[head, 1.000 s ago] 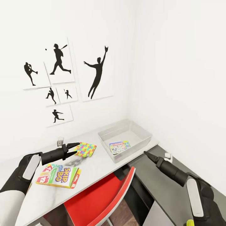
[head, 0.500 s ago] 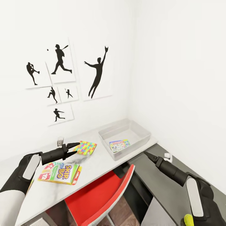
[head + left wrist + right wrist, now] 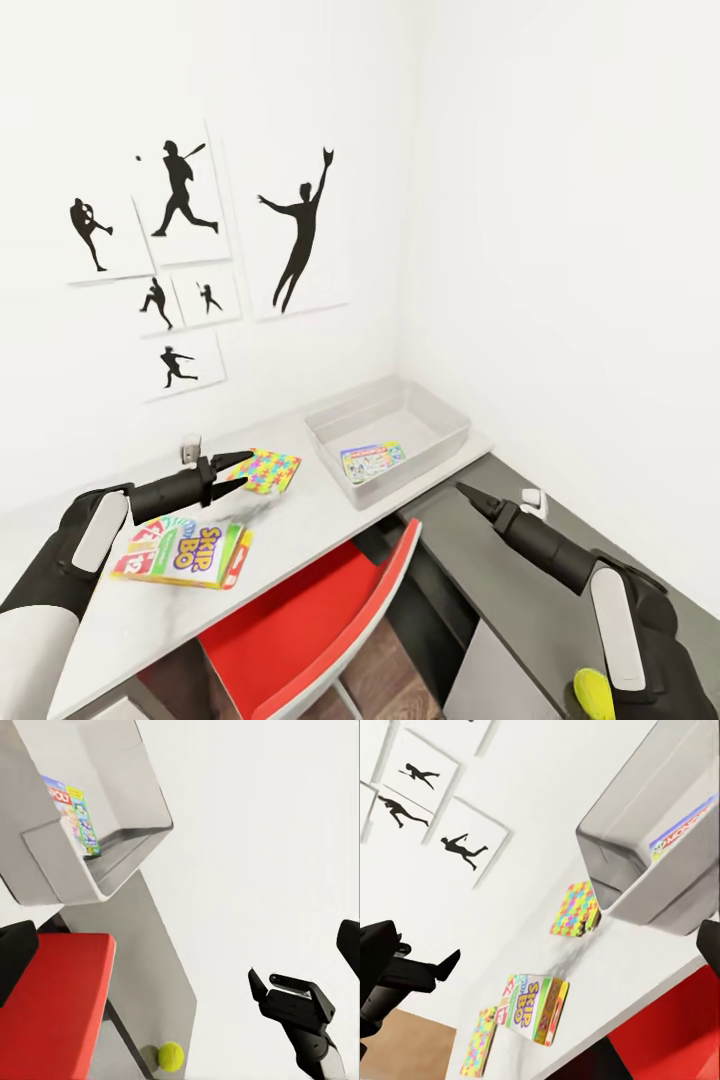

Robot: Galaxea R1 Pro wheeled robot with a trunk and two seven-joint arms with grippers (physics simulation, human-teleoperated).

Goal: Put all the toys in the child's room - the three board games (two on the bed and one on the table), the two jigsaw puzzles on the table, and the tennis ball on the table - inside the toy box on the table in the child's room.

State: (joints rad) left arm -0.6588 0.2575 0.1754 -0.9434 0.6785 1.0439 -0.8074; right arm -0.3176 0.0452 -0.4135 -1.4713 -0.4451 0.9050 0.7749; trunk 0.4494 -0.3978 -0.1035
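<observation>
White desk [image 3: 300, 520], Skip-Bo box [image 3: 182, 553] flat, long axis toward toy box [image 3: 392, 440]

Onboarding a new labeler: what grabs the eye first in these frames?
Likely the red chair tucked under the table, then the Skip-Bo box lying near the table's front edge, below the open left gripper. Black athlete silhouettes fill the wall above; a Monopoly box lies in the toy box.
</observation>
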